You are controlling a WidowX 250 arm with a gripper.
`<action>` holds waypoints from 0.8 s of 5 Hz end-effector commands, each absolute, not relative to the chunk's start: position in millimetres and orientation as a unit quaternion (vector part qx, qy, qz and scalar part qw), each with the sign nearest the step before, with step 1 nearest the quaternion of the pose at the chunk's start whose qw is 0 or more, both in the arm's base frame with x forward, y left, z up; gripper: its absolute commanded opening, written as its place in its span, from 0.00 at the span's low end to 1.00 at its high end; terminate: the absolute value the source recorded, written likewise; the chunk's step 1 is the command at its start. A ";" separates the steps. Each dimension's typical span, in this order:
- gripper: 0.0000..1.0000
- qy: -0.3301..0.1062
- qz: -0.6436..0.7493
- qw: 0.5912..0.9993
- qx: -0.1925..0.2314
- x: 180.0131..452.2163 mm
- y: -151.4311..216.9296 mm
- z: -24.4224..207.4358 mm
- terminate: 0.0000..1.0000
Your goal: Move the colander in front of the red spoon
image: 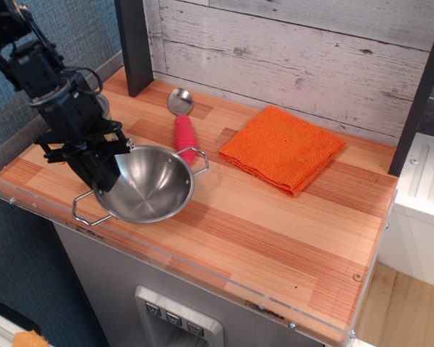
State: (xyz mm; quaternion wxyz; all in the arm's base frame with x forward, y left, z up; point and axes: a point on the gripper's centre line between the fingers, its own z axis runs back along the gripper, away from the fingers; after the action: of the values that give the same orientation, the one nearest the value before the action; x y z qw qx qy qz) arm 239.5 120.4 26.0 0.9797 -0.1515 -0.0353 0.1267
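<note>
The colander (146,186) is a shiny steel bowl with two wire loop handles, sitting low at the table's front left, tilted slightly. My gripper (105,172) is shut on the colander's left rim, the black arm reaching in from the upper left. The red spoon (183,129) lies just behind the colander, its silver bowl toward the back wall and its red handle pointing forward, its tip next to the colander's right handle. The can is hidden behind my arm.
An orange folded cloth (282,150) lies at the back right of the wooden table (289,231). A dark post (134,43) stands at the back left. A clear plastic lip (202,278) runs along the table's front edge.
</note>
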 end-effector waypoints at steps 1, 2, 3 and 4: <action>1.00 -0.051 0.139 0.985 -0.091 238.2 130.2 32.1 0.00; 1.00 -0.049 0.133 0.987 -0.070 237.1 131.5 33.8 0.00; 1.00 -0.047 0.140 0.988 -0.049 236.2 134.5 40.0 0.00; 1.00 -0.053 0.147 0.987 -0.044 236.0 135.8 55.0 0.00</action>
State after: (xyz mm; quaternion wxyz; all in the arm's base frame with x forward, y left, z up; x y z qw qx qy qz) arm 231.0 132.2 39.8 0.9864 -0.0578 -0.0259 0.1515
